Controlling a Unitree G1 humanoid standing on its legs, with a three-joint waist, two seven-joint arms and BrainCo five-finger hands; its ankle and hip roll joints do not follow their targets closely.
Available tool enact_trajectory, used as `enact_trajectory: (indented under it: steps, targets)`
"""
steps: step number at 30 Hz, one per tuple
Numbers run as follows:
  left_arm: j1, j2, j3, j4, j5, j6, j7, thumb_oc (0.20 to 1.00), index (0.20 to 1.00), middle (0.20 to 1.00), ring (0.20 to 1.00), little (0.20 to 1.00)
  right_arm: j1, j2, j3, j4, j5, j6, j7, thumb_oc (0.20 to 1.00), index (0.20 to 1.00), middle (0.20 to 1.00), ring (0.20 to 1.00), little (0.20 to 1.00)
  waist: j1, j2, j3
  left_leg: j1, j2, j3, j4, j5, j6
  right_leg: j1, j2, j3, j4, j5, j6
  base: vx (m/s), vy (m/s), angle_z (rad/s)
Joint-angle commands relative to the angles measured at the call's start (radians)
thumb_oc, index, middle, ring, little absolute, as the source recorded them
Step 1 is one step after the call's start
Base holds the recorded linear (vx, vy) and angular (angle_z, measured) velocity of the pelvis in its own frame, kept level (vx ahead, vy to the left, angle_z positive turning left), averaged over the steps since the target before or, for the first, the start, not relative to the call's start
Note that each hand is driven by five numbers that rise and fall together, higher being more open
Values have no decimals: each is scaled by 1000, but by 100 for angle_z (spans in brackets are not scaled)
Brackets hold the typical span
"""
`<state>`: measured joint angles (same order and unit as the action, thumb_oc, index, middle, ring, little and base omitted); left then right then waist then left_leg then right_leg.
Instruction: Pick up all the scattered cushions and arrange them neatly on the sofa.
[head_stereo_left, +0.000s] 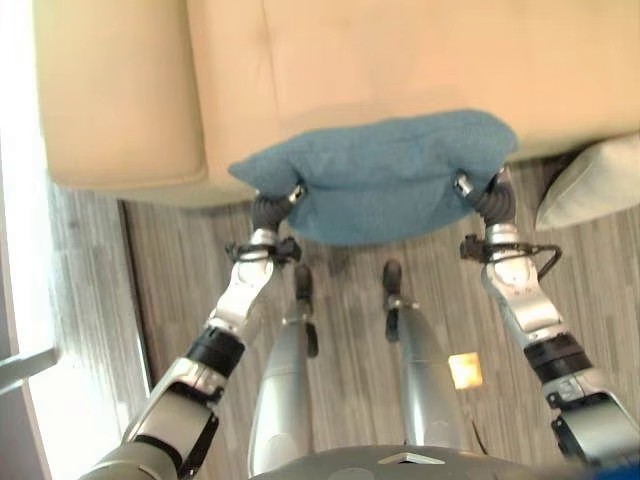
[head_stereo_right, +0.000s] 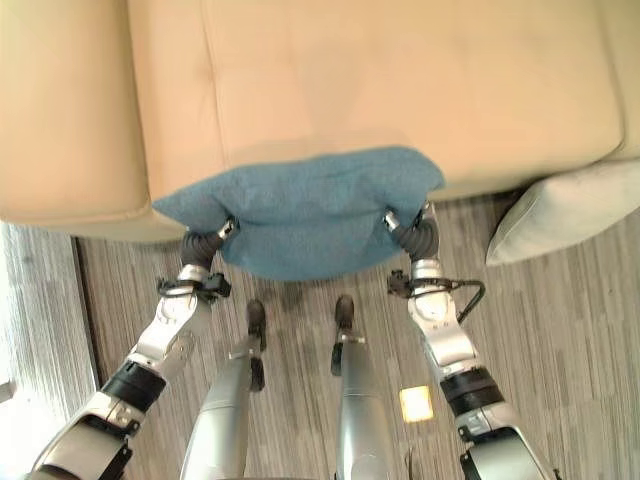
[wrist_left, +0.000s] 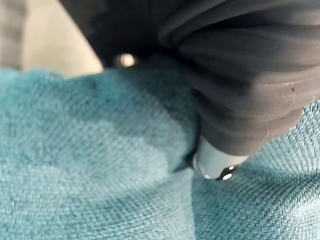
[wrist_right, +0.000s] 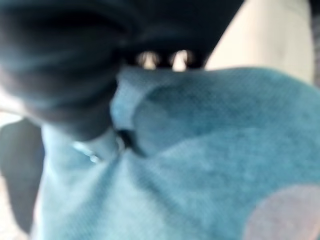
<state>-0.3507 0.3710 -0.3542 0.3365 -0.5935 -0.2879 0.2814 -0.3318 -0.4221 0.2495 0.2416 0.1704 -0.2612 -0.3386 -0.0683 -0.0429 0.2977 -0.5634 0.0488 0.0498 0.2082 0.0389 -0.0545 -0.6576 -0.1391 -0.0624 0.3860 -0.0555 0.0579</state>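
Beige sofa (head_stereo_left: 400, 60) ahead: my left robot hand (head_stereo_left: 272, 208) and right robot hand (head_stereo_left: 492, 198) pinch the blue cushion (head_stereo_left: 380, 175) at its front edge.

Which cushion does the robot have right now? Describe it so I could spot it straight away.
Start at the big cream sofa. At its front edge, over the wood-look floor, hangs a blue-teal cushion, held at its two ends by the left robot hand and right robot hand. The pale grey cushion on the floor to the robot's right is untouched.

Silver-grey arms, black elbow bands, dark ribbed wrist covers — silver finger stubs
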Motion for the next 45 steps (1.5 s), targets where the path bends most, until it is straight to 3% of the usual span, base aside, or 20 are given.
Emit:
enact_trajectory:
  steps: [1, 8, 9, 15, 16, 18, 23, 25, 26, 28, 29, 30, 31, 35, 37, 39, 40, 41, 44, 45]
  targets:
    - [-18, -34, -43, -106, 81, -57, -114, 200, 200, 200, 200, 200, 30, 9, 20, -124, -44, -64, 88, 200, 200, 200, 200, 200, -11, 23, -59, 147, -12, -29, -90, 26, -20, 174, 35, -46, -182, 83, 46, 155, -17, 2]
    - [104, -36, -20, -96, 98, -42, -135, 200, 200, 200, 200, 200, 131, 3, 20, -126, -64, -43, 126, 200, 200, 200, 200, 200, -15, 21, -118, 366, 4, -4, -212, 46, -38, 399, 69, -49, -302, 89, 54, 152, -38, -3]
    - [148, -35, 7, -80, 104, -32, -138, 200, 200, 200, 200, 200, 163, 3, 23, -110, -82, -30, 131, 200, 200, 200, 200, 200, -15, 26, -148, 446, 20, -2, -236, 50, -50, 479, 86, -38, -322, 73, 49, 163, -138, -2]
    - [159, -38, 11, -78, 104, -25, -142, 200, 200, 200, 200, 200, 203, -19, 10, -115, -92, -25, 136, 200, 200, 200, 200, 200, -21, 13, -148, 463, 28, -13, -162, 31, -57, 549, 104, -25, -335, 49, 24, 64, -91, 8]
    - [156, -40, 8, -73, 107, -23, -146, 200, 200, 200, 200, 200, 217, -28, 1, -114, -95, -25, 138, 200, 200, 200, 200, 200, -24, 6, -145, 443, 20, -19, -75, 36, -64, 573, 105, -23, -331, 40, 13, 45, -69, 18]
    - [148, -48, 0, -61, 106, -20, -145, 200, 200, 200, 200, 200, 232, -28, -7, -112, -98, -18, 137, 200, 200, 200, 200, 200, -29, 1, -147, 426, 15, -16, -46, 39, -66, 590, 100, -33, -331, 29, 8, 84, -37, 27]
    - [131, -54, -17, -53, 128, -10, -135, 200, 200, 200, 200, 200, 221, -14, -10, -87, -92, -14, 117, 200, 200, 200, 200, 200, -14, -7, -173, 368, -16, 9, -135, 56, -39, 608, 99, -7, -324, 22, 29, 156, 61, 24]
    - [155, -56, 3, -67, 126, -9, -135, 200, 200, 200, 200, 200, 218, -2, -7, -80, -86, -8, 129, 200, 200, 200, 200, 200, -9, 1, -196, 421, -36, 2, -160, 19, -5, 622, 89, 21, -303, 11, 47, 280, 175, -35]
    - [155, -56, 3, -67, 126, -8, -135, 200, 200, 200, 200, 200, 218, -2, -7, -80, -86, -8, 129, 200, 200, 200, 200, 200, -7, 0, -193, 426, -36, 4, -162, 19, -5, 625, 89, 23, -303, 11, 48, 340, 265, -60]
    - [168, -57, 17, -77, 127, -6, -135, 200, 200, 200, 200, 200, 198, 13, -2, -75, -88, 2, 135, 200, 200, 200, 200, 200, 14, 8, -191, 477, -44, 54, -178, -10, 24, 617, 57, 40, -249, 21, 84, 207, 223, -71]
    - [168, -56, 17, -77, 127, -6, -135, 200, 200, 200, 200, 200, 198, 13, -2, -75, -88, 3, 135, 200, 200, 200, 200, 200, 17, 7, -190, 479, -44, 57, -179, -10, 25, 617, 57, 44, -246, 20, 84, 109, 138, -93]
    - [174, -54, 20, -90, 126, -5, -139, 200, 200, 200, 200, 200, 198, 17, -3, -76, -83, 1, 142, 200, 200, 200, 200, 200, 21, 8, -186, 495, -47, 74, -183, -18, 33, 601, 50, 54, -199, 43, 101, 101, 165, -109]
    - [182, -47, 24, -99, 127, -6, -141, 200, 200, 200, 200, 200, 181, 19, 1, -75, -91, 4, 139, 200, 200, 200, 200, 200, 29, 11, -171, 515, -50, 98, -183, -30, 52, 551, 26, 49, -107, 104, 135, 100, 164, -86]
    - [190, -34, 31, -117, 143, -5, -140, 200, 200, 200, 200, 200, 173, 33, 3, -83, -88, 3, 145, 200, 200, 200, 200, 200, 34, 25, -159, 556, -49, 118, -193, -53, 68, 496, 17, 16, -24, 96, 121, 113, 135, -42]
    - [215, -29, 49, -124, 150, -6, -146, 200, 200, 200, 200, 200, 164, 33, 19, -79, -90, 4, 156, 200, 200, 200, 200, 200, 47, 31, -170, 604, -51, 142, -230, -68, 62, 483, -11, -100, -126, 95, 106, 230, 57, -47]
    - [219, -29, 59, -117, 147, -7, -148, 200, 200, 200, 200, 200, 156, 30, 25, -76, -88, 1, 162, 200, 200, 200, 200, 200, 43, 30, -174, 633, -52, 147, -257, -71, 53, 462, 4, -146, -223, 118, 104, 210, -47, -66]
    - [218, -31, 60, -117, 147, -6, -148, 200, 200, 200, 200, 200, 154, 27, 27, -77, -89, 1, 164, 200, 200, 200, 200, 200, 36, 29, -173, 646, -55, 144, -263, -73, 50, 453, 19, -150, -266, 133, 105, 356, -137, -24]
    - [210, -36, 60, -114, 150, -6, -147, 200, 200, 200, 200, 200, 161, 16, 28, -89, -93, 4, 168, 200, 200, 200, 200, 200, 18, 18, -177, 665, -64, 123, -254, -90, 42, 465, 50, -112, -330, 147, 103, 286, -119, 8]
    - [205, -47, 49, -111, 158, -7, -157, 200, 200, 200, 200, 200, 175, 0, 19, -94, -97, 1, 171, 200, 200, 200, 200, 200, 14, 12, -188, 665, -61, 108, -215, -111, 30, 508, 66, -80, -348, 138, 86, 260, -170, 37]
    - [201, -66, 37, -107, 137, -2, -174, 200, 200, 200, 200, 200, 197, -18, 2, -113, -84, 0, 174, 200, 200, 200, 200, 200, 7, 6, -194, 629, -32, 87, -87, -97, -8, 551, 80, -84, -364, 120, 58, 240, -235, 21]
